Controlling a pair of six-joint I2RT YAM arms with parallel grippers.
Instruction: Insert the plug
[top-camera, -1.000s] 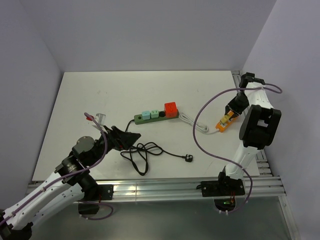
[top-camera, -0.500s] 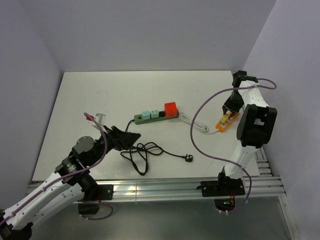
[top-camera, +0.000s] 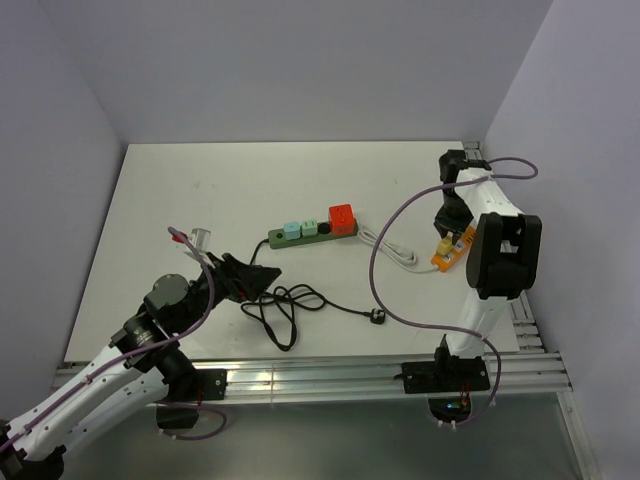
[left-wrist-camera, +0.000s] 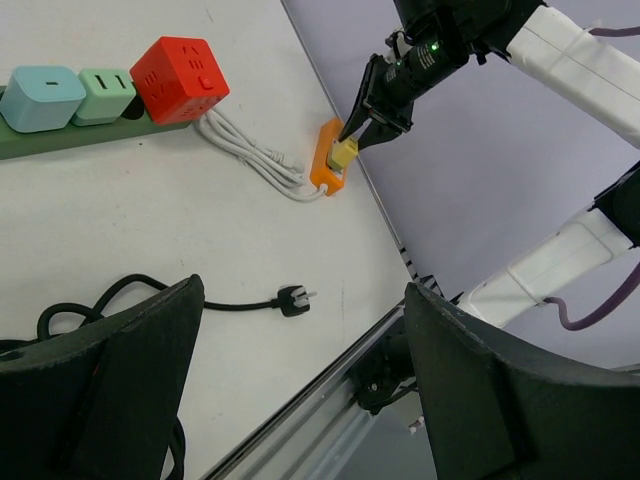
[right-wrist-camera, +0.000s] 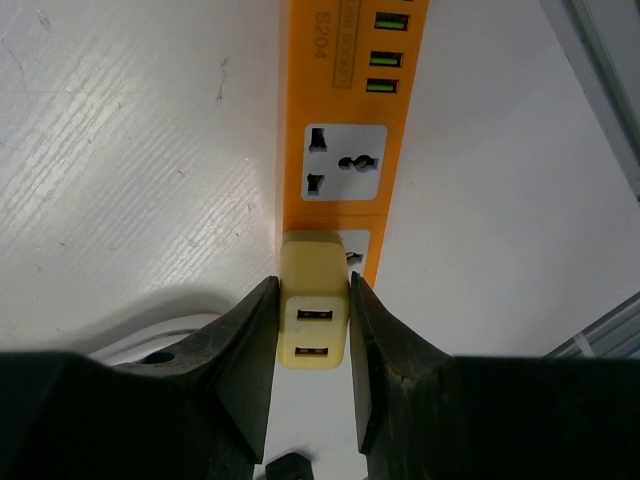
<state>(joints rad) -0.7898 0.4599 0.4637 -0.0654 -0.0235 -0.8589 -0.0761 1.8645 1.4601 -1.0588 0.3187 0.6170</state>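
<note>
A pale yellow USB charger plug (right-wrist-camera: 313, 315) stands on the near end of an orange power strip (right-wrist-camera: 345, 100), over one of its sockets and overhanging its left edge. My right gripper (right-wrist-camera: 313, 375) is shut on the plug, one finger on each side. Whether the pins are seated is hidden. In the top view the right gripper (top-camera: 449, 226) stands over the orange strip (top-camera: 447, 254) at the table's right edge. The left wrist view shows the plug (left-wrist-camera: 343, 152) too. My left gripper (left-wrist-camera: 300, 400) is open and empty above a black cable (top-camera: 280, 305).
A green power strip (top-camera: 312, 233) with a red cube adapter (top-camera: 342, 216) and two pale adapters lies mid-table. A white cord (top-camera: 388, 246) lies bundled between it and the orange strip. The black cable ends in a loose black plug (top-camera: 377, 316). The right wall stands close behind the orange strip.
My right wrist has swung to the left over the orange strip, still holding the yellow plug. The left arm has not moved.
</note>
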